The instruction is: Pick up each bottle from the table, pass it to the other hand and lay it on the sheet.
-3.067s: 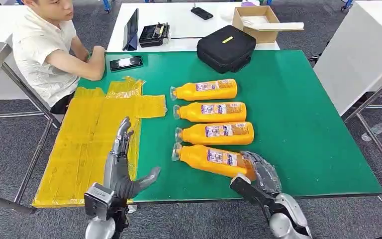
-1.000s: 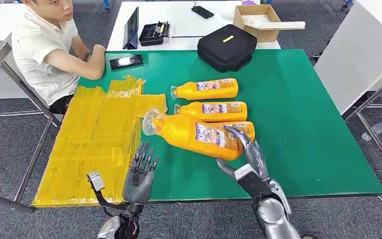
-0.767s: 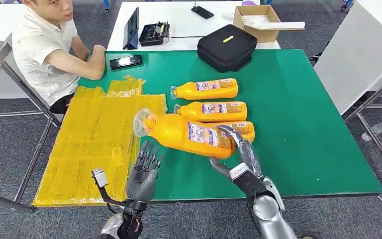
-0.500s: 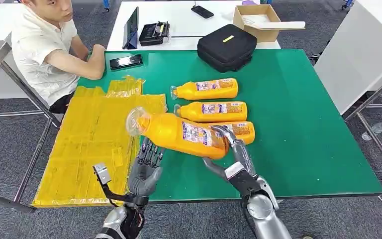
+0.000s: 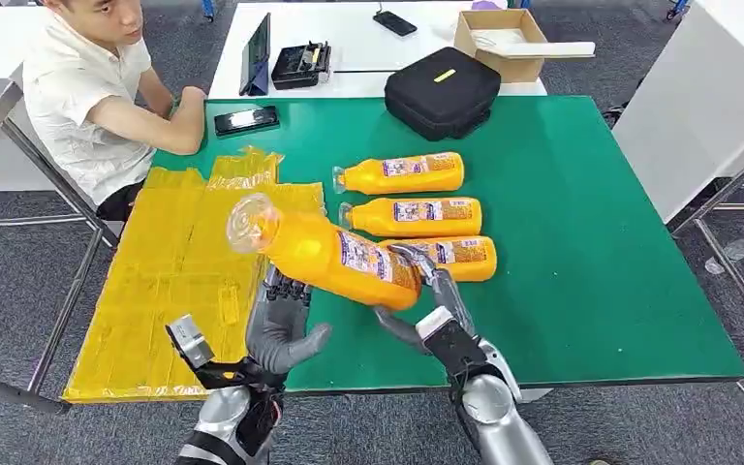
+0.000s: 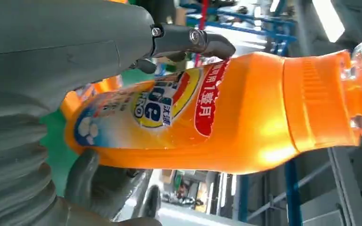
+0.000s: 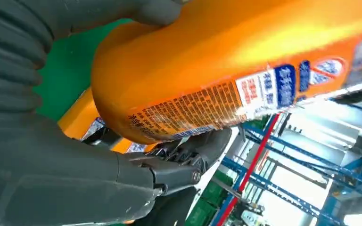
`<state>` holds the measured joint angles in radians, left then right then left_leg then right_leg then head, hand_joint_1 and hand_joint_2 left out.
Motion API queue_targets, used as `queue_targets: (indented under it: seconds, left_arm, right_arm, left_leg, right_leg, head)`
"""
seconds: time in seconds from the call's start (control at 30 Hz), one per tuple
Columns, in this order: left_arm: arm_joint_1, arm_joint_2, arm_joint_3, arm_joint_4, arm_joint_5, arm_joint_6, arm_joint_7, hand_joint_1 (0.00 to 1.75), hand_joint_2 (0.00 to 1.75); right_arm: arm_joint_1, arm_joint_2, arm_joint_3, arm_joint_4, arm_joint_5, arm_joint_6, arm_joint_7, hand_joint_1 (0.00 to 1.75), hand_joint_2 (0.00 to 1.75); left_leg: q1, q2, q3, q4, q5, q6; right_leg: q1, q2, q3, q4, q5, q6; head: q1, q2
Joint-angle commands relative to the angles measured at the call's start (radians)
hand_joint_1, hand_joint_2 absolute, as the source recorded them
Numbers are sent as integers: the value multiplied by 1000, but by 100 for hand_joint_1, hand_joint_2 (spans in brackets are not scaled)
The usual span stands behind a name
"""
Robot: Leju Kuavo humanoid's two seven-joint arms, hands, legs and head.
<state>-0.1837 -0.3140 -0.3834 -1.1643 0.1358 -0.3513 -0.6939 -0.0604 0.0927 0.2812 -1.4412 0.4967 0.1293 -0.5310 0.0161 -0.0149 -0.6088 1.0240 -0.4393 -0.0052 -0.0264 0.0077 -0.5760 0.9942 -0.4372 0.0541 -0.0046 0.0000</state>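
The right hand (image 5: 424, 302) gripped the base end of a long orange plastic bottle with a printed label (image 5: 325, 252) and held it in the air above the near part of the green table (image 5: 581, 242). The left hand (image 5: 281, 325) stood just under the bottle's middle with its fingers spread, holding nothing; whether the fingertips already touched the bottle, I could not tell.

The risk, as I judged it, was in the passing. The bottle was held only at one end, so the long free part could tip down or slip if the right hand released before the left one closed well around the smooth body.

The bottle's long axis ran from near right to far left, tilted upward, and its clear cap pointed toward the yellow plastic sheet (image 5: 170, 281) on the left. Three more orange bottles (image 5: 412, 213) lay behind it on the table.
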Motion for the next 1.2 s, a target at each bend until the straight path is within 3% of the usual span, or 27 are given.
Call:
queue_targets:
  seconds: [0.03,0.5,0.87,1.2]
  left_arm:
    - [15,-35,-33,-46,-2,9,-3,0,175]
    - [-31,-35,-26,44,96,-4,21,0,175]
    - [-60,-35,-23,112,156,1,41,0,175]
    - [-57,-35,-14,103,150,26,44,0,175]
  right_arm:
    - [-61,-4,41,85,-1,4,6,150,175]
    - [-92,2,117,114,17,2,4,159,175]
    - [-96,8,177,124,32,-18,-1,145,175]
    - [-86,7,199,138,19,-11,-6,166,175]
  left_leg:
    - [0,2,2,0,-1,1]
    - [0,2,3,0,-1,1]
    - [0,1,1,0,0,1]
    - [0,1,2,0,0,1]
  right_leg:
    - [1,1,2,-1,0,-2]
    - [1,0,3,-1,0,-3]
    - [0,-1,1,-1,0,-2]
    - [1,-1,2,-1,0,-2]
  head:
    - [0,0]
    - [0,0]
    - [0,0]
    - [0,0]
